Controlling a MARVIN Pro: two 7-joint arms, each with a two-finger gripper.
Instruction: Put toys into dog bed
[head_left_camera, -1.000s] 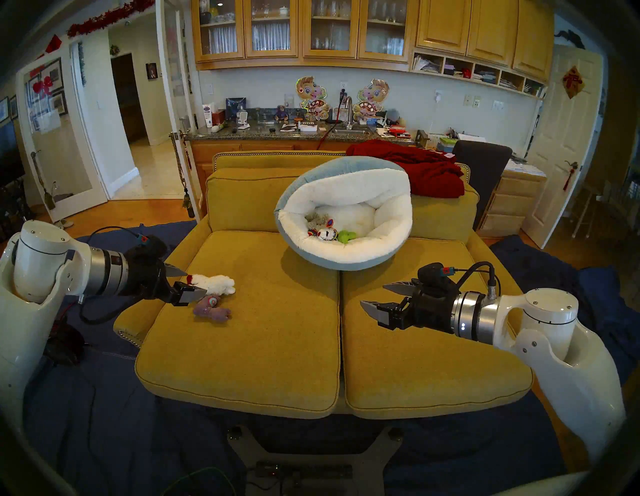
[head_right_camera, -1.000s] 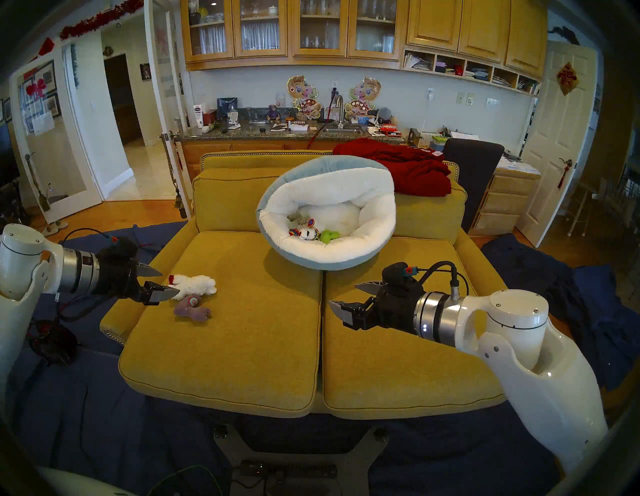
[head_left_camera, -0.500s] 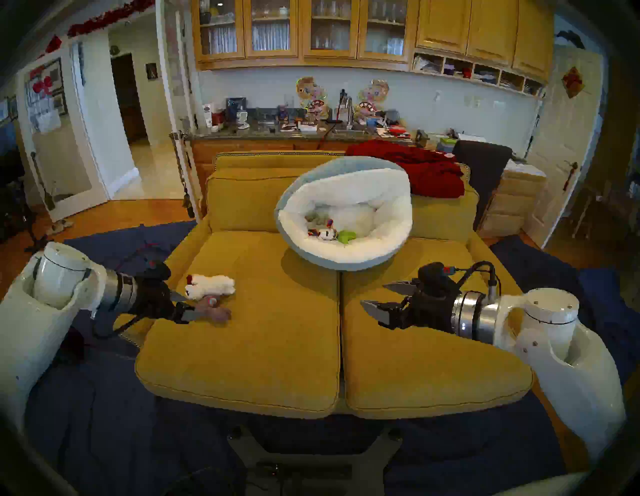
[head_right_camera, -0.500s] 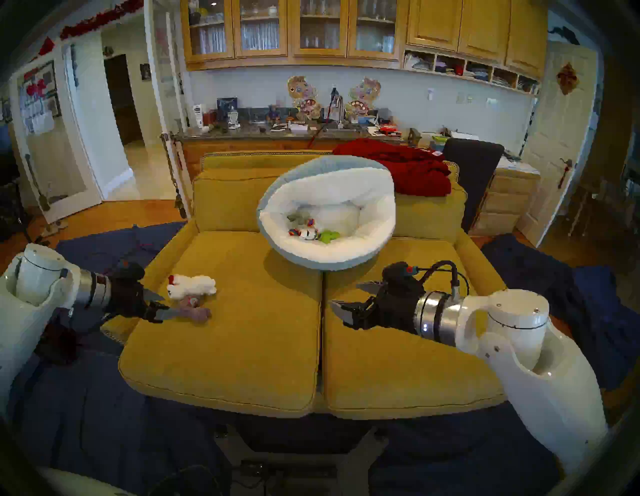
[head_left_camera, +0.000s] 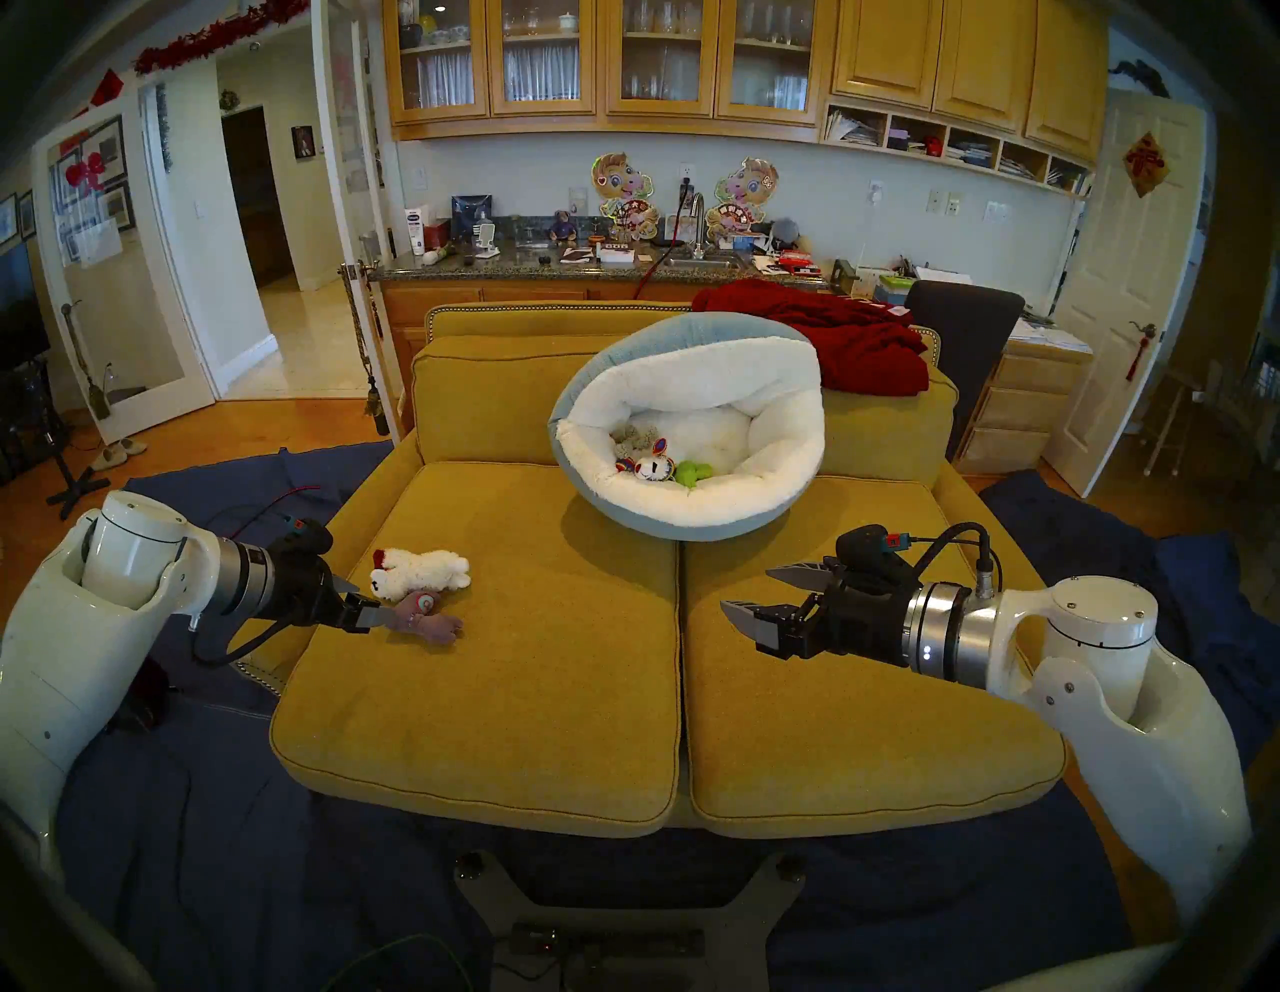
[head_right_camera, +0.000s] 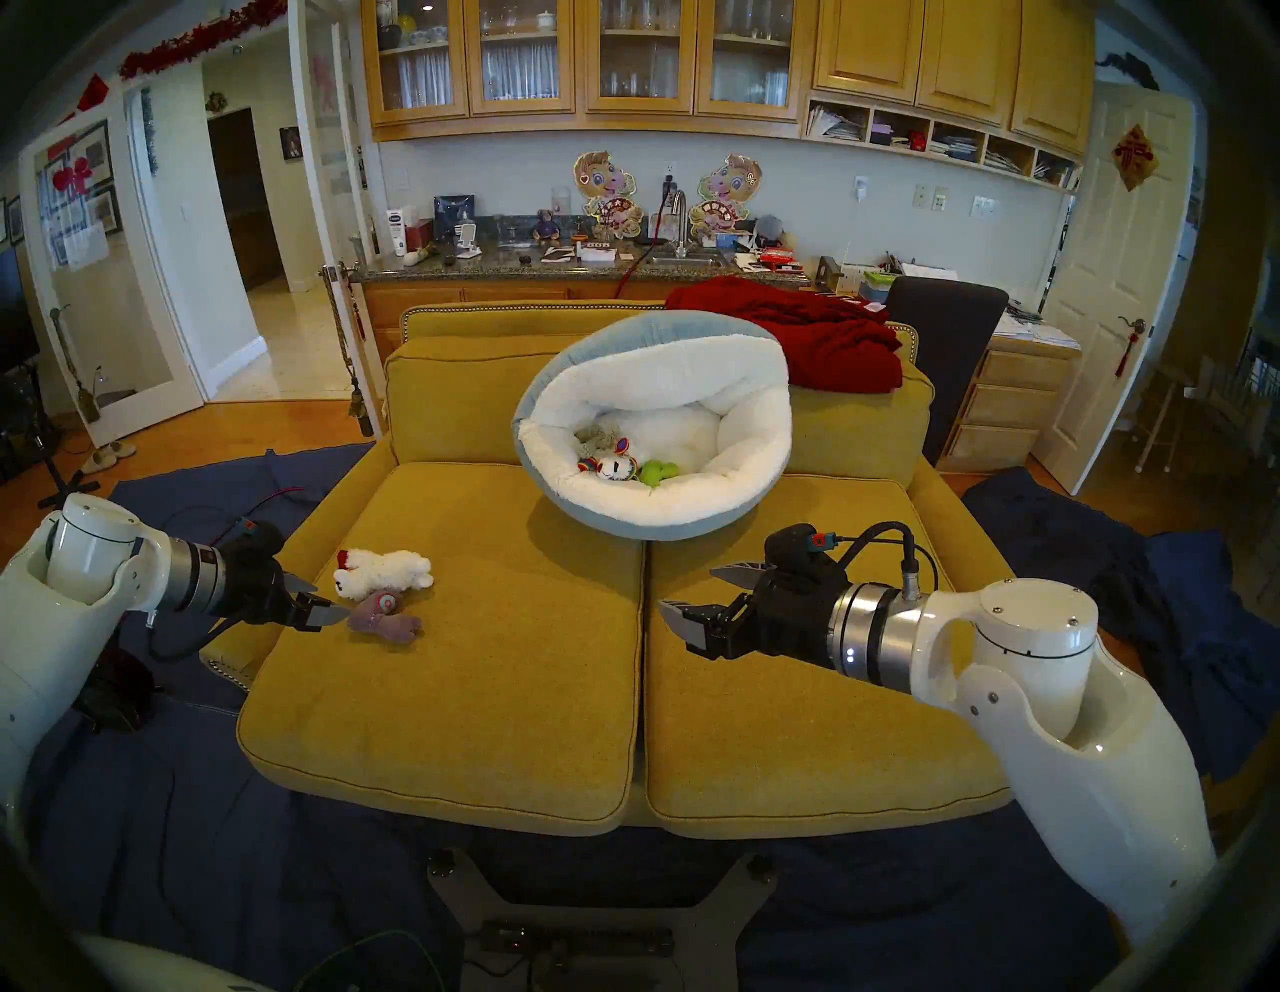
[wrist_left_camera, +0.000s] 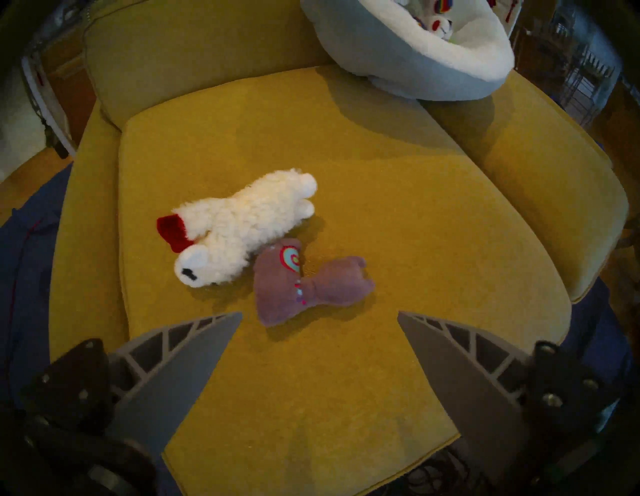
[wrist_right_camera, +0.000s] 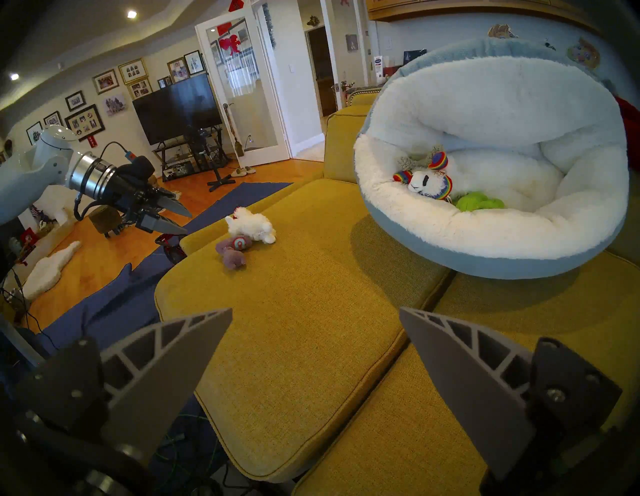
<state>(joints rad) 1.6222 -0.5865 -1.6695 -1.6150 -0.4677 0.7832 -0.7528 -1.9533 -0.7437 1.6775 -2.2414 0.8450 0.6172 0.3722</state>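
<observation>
**Three toys bedded, two still on the sofa**

Head cameras: the dog bed (head_left_camera: 692, 516) sits at the far middle of the sofa (head_left_camera: 526, 727), propped against the back cushions. Inside it lie three toys: a grey-beige plush (head_left_camera: 634, 436) at the far left, a white llama (head_left_camera: 651, 467) with rainbow trim in front of it, and a green cactus (head_left_camera: 692, 472) just to the right. Two toys are left on the left seat cushion: the white lamb (head_left_camera: 422, 571) and, just nearer, the purple plush (head_left_camera: 426, 616). My left jaws (head_left_camera: 363, 603) stand open, over the cushion's left edge, with the tips still well above the purple plush. My right jaws (head_left_camera: 765, 596) hang open and empty above the right cushion, well apart from every toy. By my count the job is a little past halfway.

Left wrist camera: both fingers spread wide, nothing between them. The purple plush (wrist_left_camera: 304, 287) lies just ahead, touching the lamb (wrist_left_camera: 242, 225) beyond it. I judge it the next pick.

Right wrist camera: open fingers frame bare cushion; the bed (wrist_right_camera: 485, 242) with its three toys is ahead to the right.
</observation>
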